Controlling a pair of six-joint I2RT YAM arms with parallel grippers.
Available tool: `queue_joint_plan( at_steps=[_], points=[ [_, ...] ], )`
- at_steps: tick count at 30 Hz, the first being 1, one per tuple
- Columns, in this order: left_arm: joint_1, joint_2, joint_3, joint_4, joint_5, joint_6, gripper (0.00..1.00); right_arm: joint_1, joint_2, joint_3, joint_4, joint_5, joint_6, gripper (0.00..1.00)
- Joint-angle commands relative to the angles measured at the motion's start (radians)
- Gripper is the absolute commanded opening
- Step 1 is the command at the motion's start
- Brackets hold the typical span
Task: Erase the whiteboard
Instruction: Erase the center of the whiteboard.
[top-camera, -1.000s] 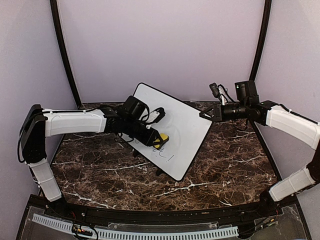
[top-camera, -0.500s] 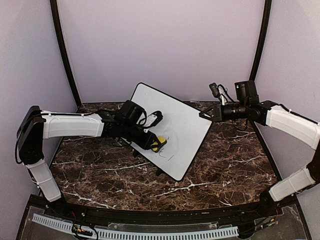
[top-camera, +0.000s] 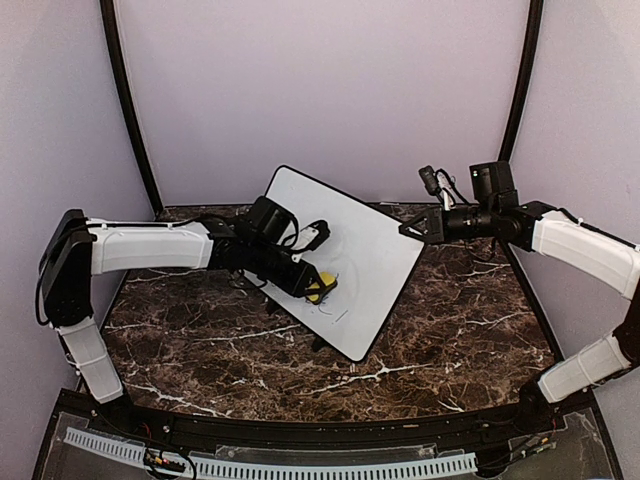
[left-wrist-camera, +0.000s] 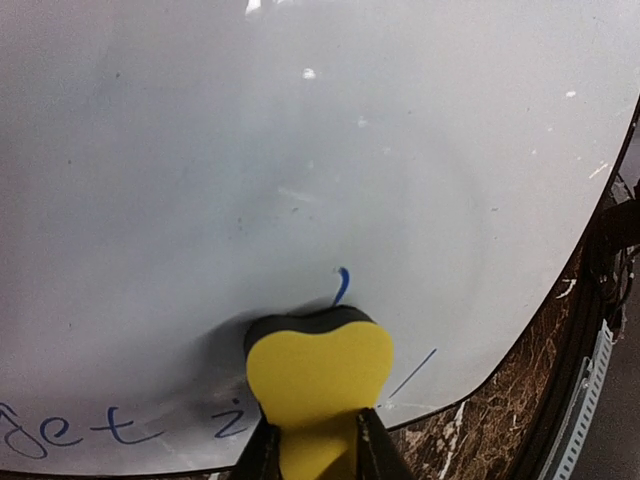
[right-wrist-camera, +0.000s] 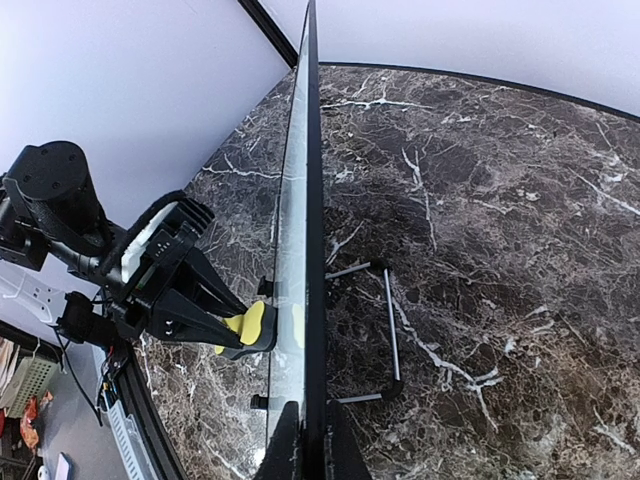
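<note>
The whiteboard (top-camera: 368, 262) stands tilted on the marble table, white with a thin black frame. Blue handwriting (left-wrist-camera: 110, 428) remains along its lower edge, with short blue strokes beside the eraser. My left gripper (top-camera: 316, 286) is shut on the yellow eraser (left-wrist-camera: 318, 375), whose black felt face presses flat against the board (left-wrist-camera: 300, 150). My right gripper (top-camera: 407, 231) is shut on the board's right corner; in the right wrist view its fingers (right-wrist-camera: 306, 455) pinch the board's black edge (right-wrist-camera: 314, 200). The eraser (right-wrist-camera: 250, 325) shows there too, against the white face.
A wire stand (right-wrist-camera: 390, 335) props the board from behind on the dark marble table (top-camera: 450, 330). Two black poles (top-camera: 128, 100) rise at the back corners against purple walls. A perforated white strip (top-camera: 300, 467) runs along the table's near edge.
My left gripper slid the eraser down and left along the board, then back up a little. More of the blue writing near the eraser is wiped. The right arm has not moved.
</note>
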Motion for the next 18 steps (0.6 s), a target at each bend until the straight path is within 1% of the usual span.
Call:
queue_joint_plan(
  at_steps=[1, 5, 8, 12, 15, 18],
  points=[
    [-0.004, 0.052, 0.101, 0.054, -0.019, -0.003, 0.03, 0.043, 0.001, -0.021, -0.006, -0.062, -0.115, 0.0],
    [-0.004, 0.061, 0.129, 0.037, -0.042, 0.011, 0.03, 0.043, 0.002, -0.022, -0.006, -0.061, -0.115, 0.0],
    [-0.004, 0.051, 0.114, 0.023, -0.062, 0.014, 0.03, 0.043, 0.0, -0.023, -0.005, -0.06, -0.115, 0.0],
    [-0.003, 0.022, 0.039, 0.022, -0.08, -0.005, 0.03, 0.043, 0.0, -0.025, -0.005, -0.06, -0.115, 0.0],
    [0.001, -0.006, -0.049, 0.028, -0.099, -0.044, 0.03, 0.042, 0.001, -0.027, -0.002, -0.061, -0.115, 0.0],
    [0.036, -0.036, -0.126, 0.049, -0.083, -0.086, 0.02, 0.043, 0.006, -0.025, 0.0, -0.064, -0.115, 0.0]
  ],
)
